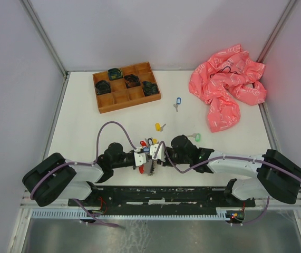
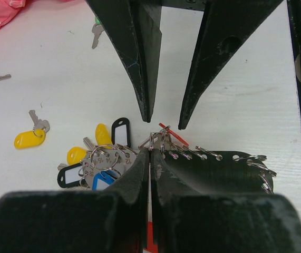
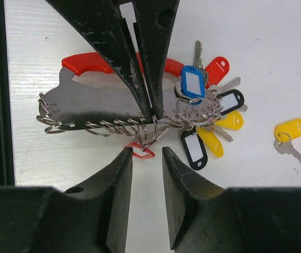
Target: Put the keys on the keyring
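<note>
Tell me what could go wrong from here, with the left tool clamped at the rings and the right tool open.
1. The left tool grips the thin keyring only at its very tips, so a nudge could slip it free.
2. The right tool, open and empty, sits close to that grip. Closing there may snag the neighbouring rings on the metal plate instead.

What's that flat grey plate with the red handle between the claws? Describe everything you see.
The plate is flat grey metal, held up above the white table. A red handle runs along one side; small wire rings line the opposite edge. Tagged keys bunch at one end. The left gripper is shut on its ringed edge.
</note>
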Available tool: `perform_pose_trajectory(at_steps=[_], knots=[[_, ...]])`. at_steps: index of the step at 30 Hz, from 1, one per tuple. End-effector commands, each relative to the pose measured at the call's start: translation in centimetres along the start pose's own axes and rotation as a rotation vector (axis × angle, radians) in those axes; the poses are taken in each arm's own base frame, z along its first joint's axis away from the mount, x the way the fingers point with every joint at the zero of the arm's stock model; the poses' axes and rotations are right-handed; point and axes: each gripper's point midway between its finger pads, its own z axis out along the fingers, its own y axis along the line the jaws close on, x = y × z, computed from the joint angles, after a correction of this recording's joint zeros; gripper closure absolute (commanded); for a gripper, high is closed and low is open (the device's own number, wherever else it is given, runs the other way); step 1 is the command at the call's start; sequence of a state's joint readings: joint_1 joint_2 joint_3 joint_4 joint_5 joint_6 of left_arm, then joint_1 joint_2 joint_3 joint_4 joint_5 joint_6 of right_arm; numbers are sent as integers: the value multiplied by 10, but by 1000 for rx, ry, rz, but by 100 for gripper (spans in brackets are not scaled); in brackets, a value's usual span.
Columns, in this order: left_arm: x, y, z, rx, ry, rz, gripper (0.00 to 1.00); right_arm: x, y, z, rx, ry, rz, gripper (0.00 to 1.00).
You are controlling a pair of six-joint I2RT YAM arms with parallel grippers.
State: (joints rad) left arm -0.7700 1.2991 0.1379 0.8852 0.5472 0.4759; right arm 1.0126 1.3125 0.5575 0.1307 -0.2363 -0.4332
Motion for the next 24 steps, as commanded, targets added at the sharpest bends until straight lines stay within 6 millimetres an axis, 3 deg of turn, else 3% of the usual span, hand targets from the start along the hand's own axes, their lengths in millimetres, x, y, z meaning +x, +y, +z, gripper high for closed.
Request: perform_pose_trajectory(at_steps=[1, 7, 19, 24], knots=[[-27, 19, 5, -51, -80, 37, 97, -9, -4, 7, 25, -48, 23, 64], [-27, 18, 6, -48, -79, 35, 97, -9, -8, 11, 41, -54, 19, 72], [-28, 19, 5, -54, -81, 31, 97, -5, -14, 4, 66, -11, -22, 98], [-29, 20, 5, -63, -85, 13, 95, -15, -20, -2, 76, -12, -70, 99]])
